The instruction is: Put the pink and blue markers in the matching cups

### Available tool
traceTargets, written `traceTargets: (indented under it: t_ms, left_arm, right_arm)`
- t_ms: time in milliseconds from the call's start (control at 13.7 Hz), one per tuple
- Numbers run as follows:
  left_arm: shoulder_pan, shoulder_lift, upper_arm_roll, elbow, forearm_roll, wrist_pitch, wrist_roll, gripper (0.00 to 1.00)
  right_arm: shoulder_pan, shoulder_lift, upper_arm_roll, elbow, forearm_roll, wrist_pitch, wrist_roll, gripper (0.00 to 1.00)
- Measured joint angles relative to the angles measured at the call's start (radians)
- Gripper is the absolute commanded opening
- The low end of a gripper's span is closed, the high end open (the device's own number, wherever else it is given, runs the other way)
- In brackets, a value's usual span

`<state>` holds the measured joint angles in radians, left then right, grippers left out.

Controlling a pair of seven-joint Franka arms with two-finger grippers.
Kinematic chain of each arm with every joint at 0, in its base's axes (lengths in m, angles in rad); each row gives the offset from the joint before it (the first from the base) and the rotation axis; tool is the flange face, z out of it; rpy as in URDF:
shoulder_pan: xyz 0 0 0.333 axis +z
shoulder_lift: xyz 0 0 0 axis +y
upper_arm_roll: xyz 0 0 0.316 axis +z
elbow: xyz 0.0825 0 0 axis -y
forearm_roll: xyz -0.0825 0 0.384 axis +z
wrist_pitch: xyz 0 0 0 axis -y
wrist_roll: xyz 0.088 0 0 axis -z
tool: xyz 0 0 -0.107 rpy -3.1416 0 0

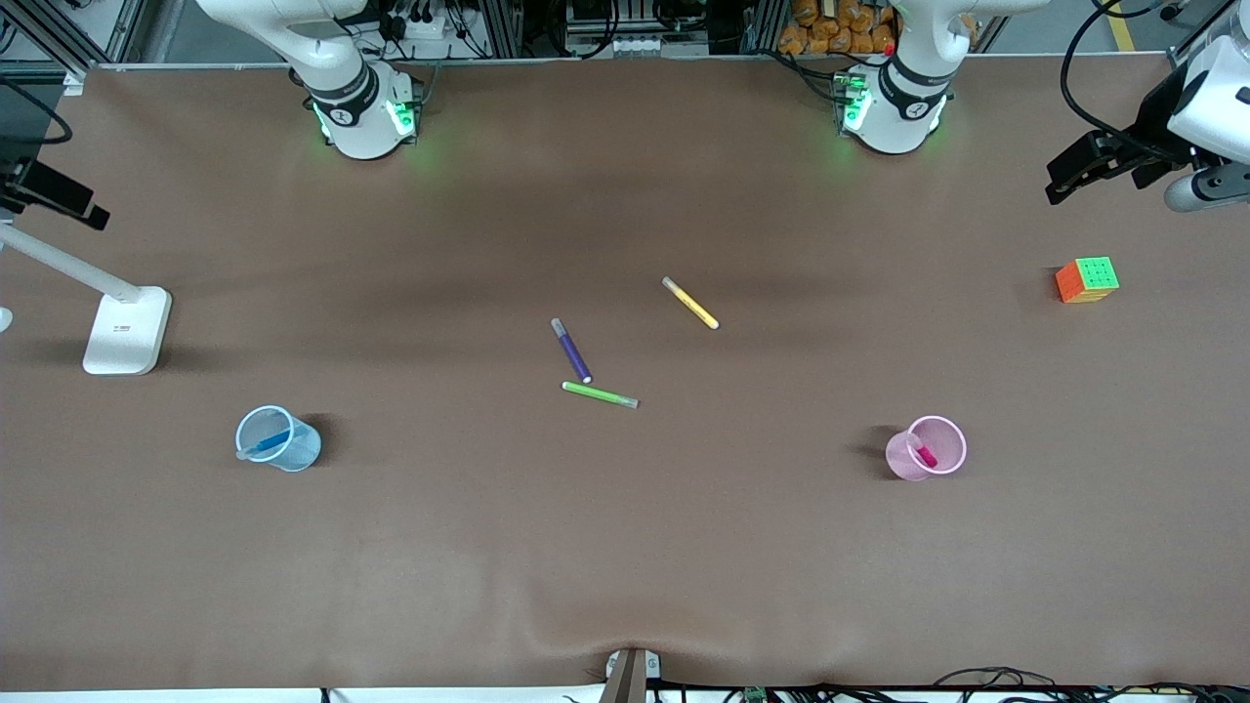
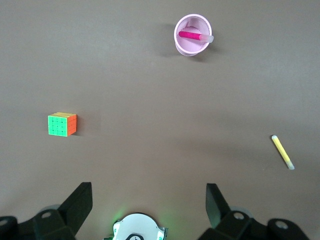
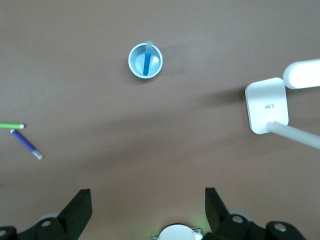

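Observation:
The pink marker (image 1: 924, 453) stands tilted inside the pale pink cup (image 1: 945, 447) toward the left arm's end of the table; both also show in the left wrist view, the marker (image 2: 192, 35) in the cup (image 2: 186, 47). The blue marker (image 1: 270, 443) leans inside the light blue cup (image 1: 298, 449) toward the right arm's end; the right wrist view shows the marker (image 3: 146, 62) in the cup (image 3: 136, 67). My left gripper (image 2: 148, 186) is open and empty, high over its end of the table (image 1: 1074, 171). My right gripper (image 3: 147, 191) is open and empty, high over its end (image 1: 73, 200).
A purple marker (image 1: 572, 351), a green marker (image 1: 599, 394) and a yellow marker (image 1: 691, 304) lie in the middle of the table. A colour cube (image 1: 1087, 280) sits near the left arm's end. A white desk lamp base (image 1: 125, 330) stands near the right arm's end.

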<state>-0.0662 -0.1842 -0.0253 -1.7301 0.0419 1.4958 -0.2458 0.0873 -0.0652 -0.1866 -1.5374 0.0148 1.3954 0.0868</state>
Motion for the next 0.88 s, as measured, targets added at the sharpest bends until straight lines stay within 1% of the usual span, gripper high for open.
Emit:
traceTargets:
  t_ms: [146, 293, 878]
  left_arm:
    - [0.000, 0.000, 0.000, 0.000, -0.001, 0.003, 0.005, 1.00]
    - [0.000, 0.000, 0.000, 0.000, -0.001, 0.003, 0.007, 1.00]
    - [0.000, 0.000, 0.000, 0.008, -0.002, 0.003, 0.026, 1.00]
  right_arm:
    - [0.000, -0.001, 0.003, -0.001, 0.000, 0.013, -0.022, 1.00]
    - [0.002, -0.001, 0.009, 0.007, 0.000, 0.023, -0.002, 1.00]
    - [0.007, 0.001, 0.016, 0.012, 0.001, 0.024, -0.007, 1.00]
